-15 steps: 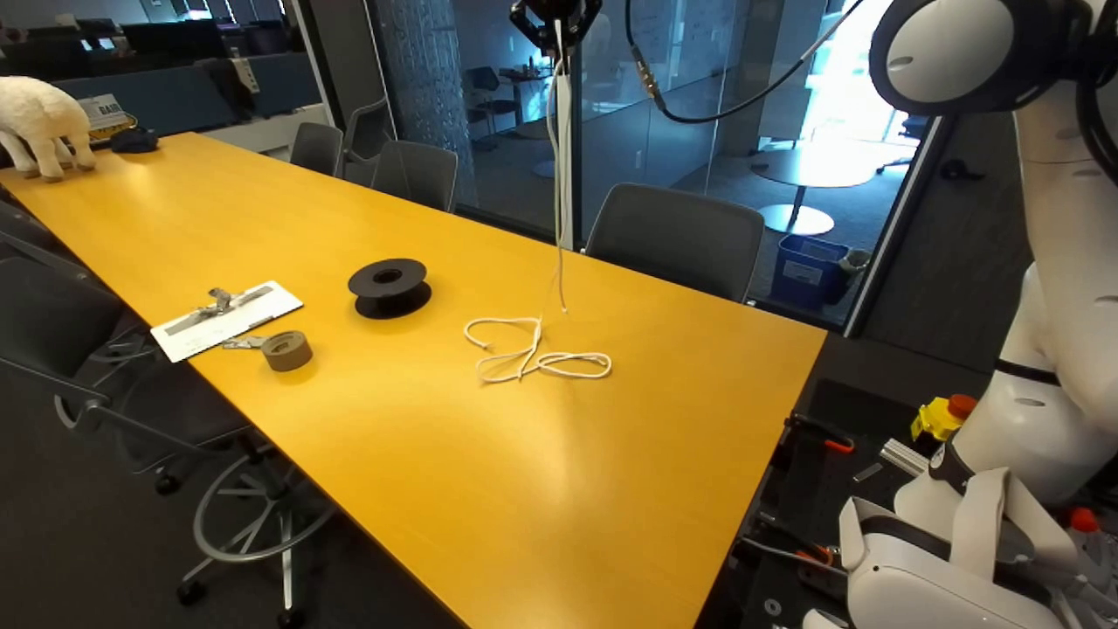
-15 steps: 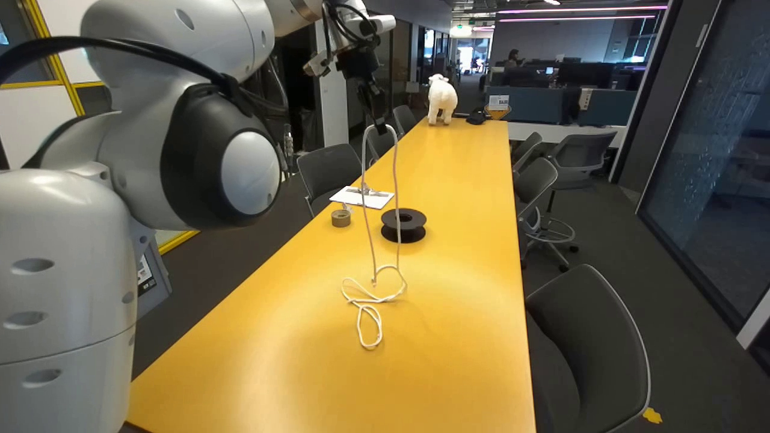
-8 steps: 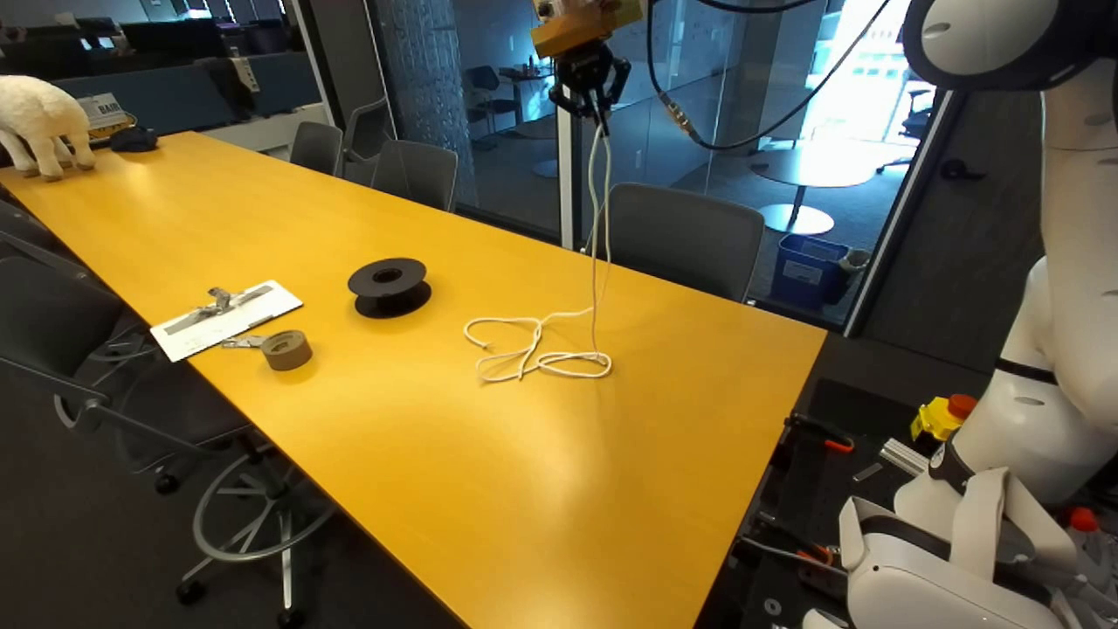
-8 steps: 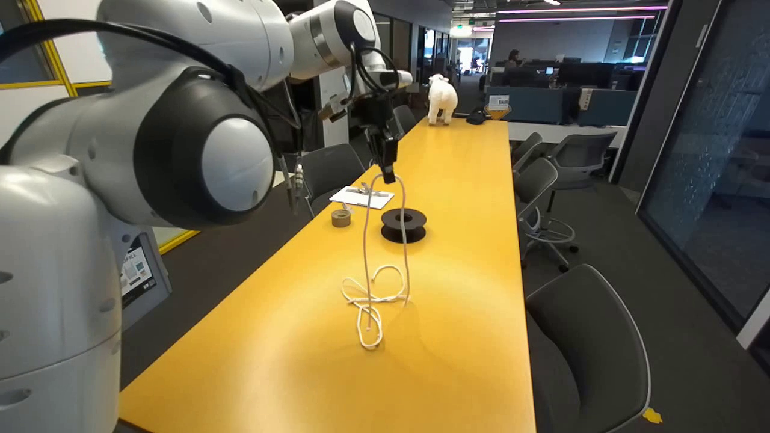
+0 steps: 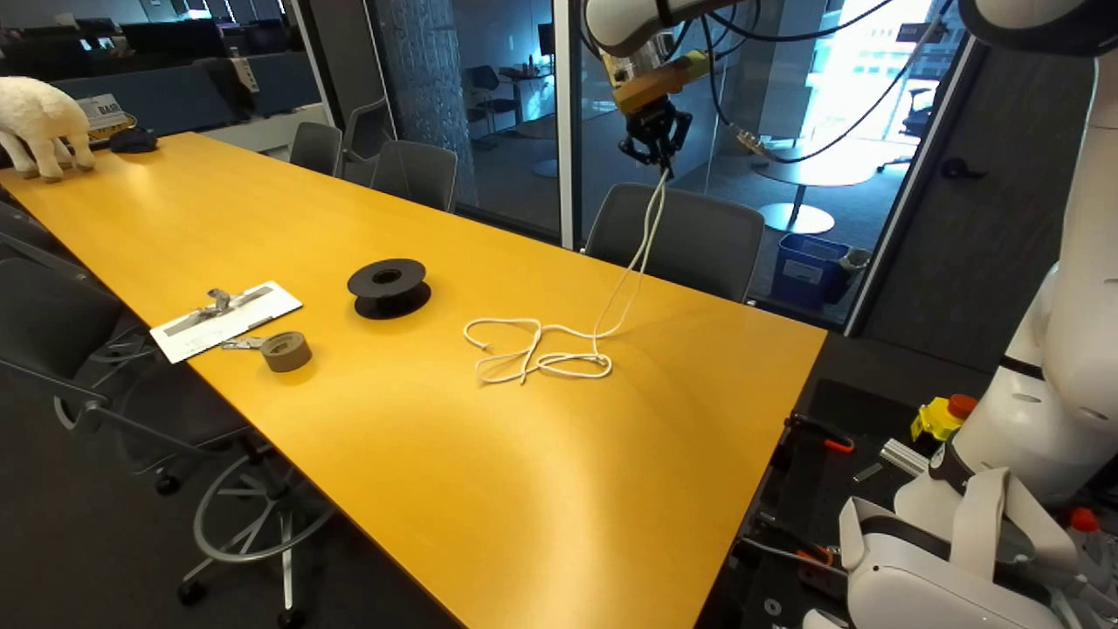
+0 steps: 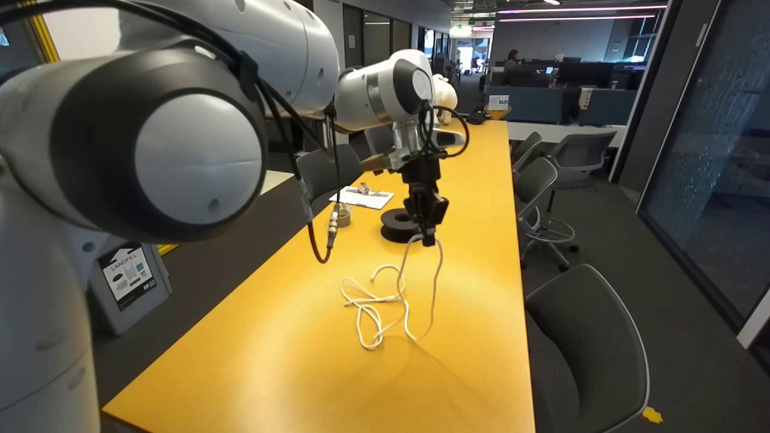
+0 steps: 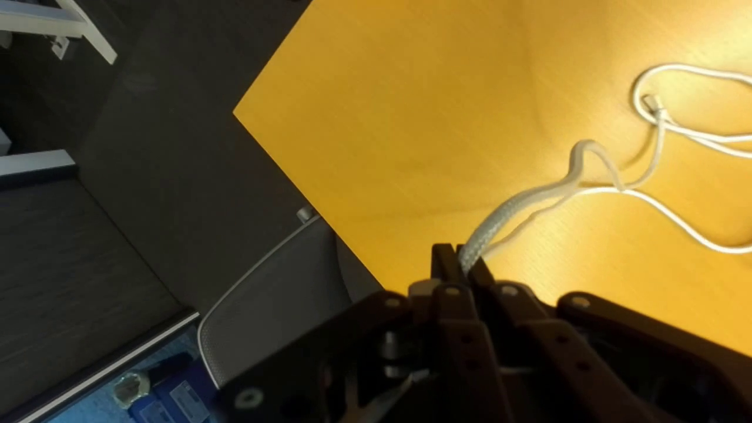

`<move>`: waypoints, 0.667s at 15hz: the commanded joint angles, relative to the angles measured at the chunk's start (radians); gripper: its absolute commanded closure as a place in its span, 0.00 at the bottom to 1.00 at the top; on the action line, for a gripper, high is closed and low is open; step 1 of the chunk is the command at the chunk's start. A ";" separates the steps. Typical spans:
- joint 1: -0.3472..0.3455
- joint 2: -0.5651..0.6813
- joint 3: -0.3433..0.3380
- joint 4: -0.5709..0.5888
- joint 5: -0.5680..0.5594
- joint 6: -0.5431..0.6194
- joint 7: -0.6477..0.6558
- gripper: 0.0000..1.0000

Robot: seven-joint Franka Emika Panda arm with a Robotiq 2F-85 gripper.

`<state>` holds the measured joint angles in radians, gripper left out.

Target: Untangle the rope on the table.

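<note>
The off-white rope (image 5: pixel 648 231) is pinched partway along its length, so two strands hang down from my gripper (image 5: pixel 666 168). Below, its lower part lies on the yellow-orange table (image 5: pixel 489 489) in loose loops that cross one another. In the wrist view the fingers of my gripper (image 7: pixel 464 261) are shut on the rope (image 7: pixel 499 216), and an end of it shows inside a loop at the right. My gripper (image 6: pixel 428 239) points down and stands above the table, to the side of the loops.
A black spool (image 5: pixel 389 288) stands on the table beyond the loops. Farther over are a brown tape roll (image 5: pixel 286 350) and a white clipboard (image 5: pixel 227 319). A grey chair (image 5: pixel 677 240) stands against the table edge near my gripper. A white plush animal (image 5: pixel 39 127) is at the far end.
My gripper has come down and back toward the robot's base with the rope in it. The hanging strands now slant, with more of them resting on the table. The loops have hardly moved.
</note>
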<state>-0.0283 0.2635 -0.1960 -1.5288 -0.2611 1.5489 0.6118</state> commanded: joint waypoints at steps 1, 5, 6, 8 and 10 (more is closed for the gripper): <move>-0.074 -0.142 0.002 -0.247 0.020 0.128 -0.159 0.98; -0.148 -0.236 -0.009 -0.453 0.042 0.213 -0.413 0.98; -0.162 -0.246 -0.013 -0.486 0.046 0.218 -0.473 0.98; -0.184 -0.257 -0.023 -0.539 0.053 0.223 -0.581 0.98; -0.201 -0.245 -0.035 -0.572 0.047 0.218 -0.651 0.98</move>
<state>-0.2085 0.0544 -0.2185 -2.0208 -0.2256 1.7369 0.0748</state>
